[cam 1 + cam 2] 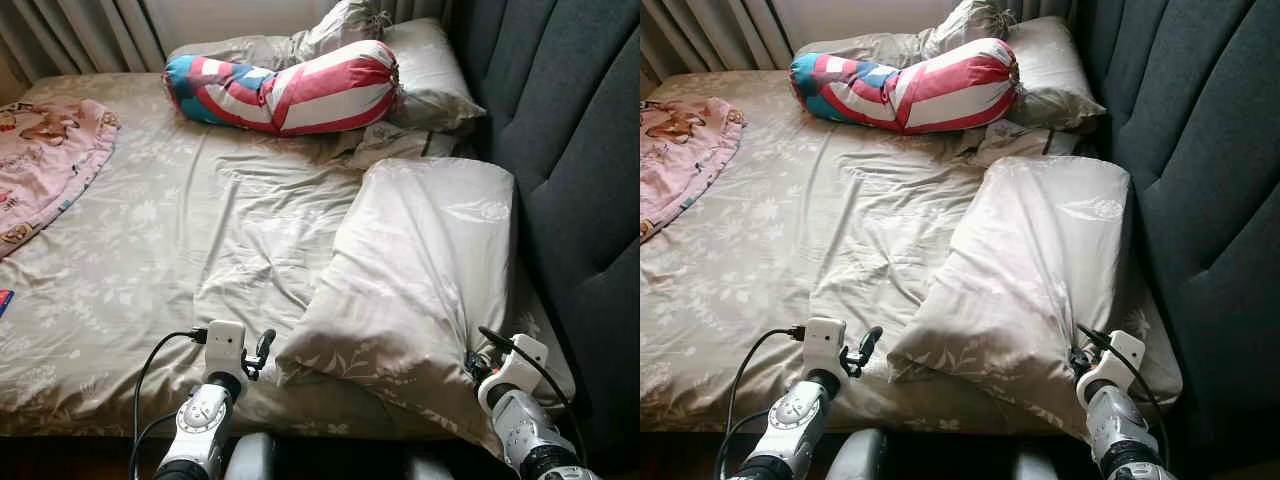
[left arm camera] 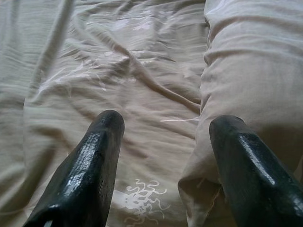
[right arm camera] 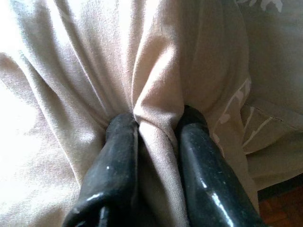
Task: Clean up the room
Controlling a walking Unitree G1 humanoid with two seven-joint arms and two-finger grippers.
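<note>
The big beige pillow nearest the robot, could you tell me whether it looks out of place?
Yes: the pillow lies askew, slanting toward the bed edge, its cover bunched where the right gripper pinches it.

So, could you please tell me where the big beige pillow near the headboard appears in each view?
Left eye view: the pillow lies right of centre, by the headboard.
Right eye view: pillow, right of centre.
Left wrist view: its corner, beside the open left hand.
Right wrist view: a fold pinched in the right hand.
Shared landmark: the striped bolster.
</note>
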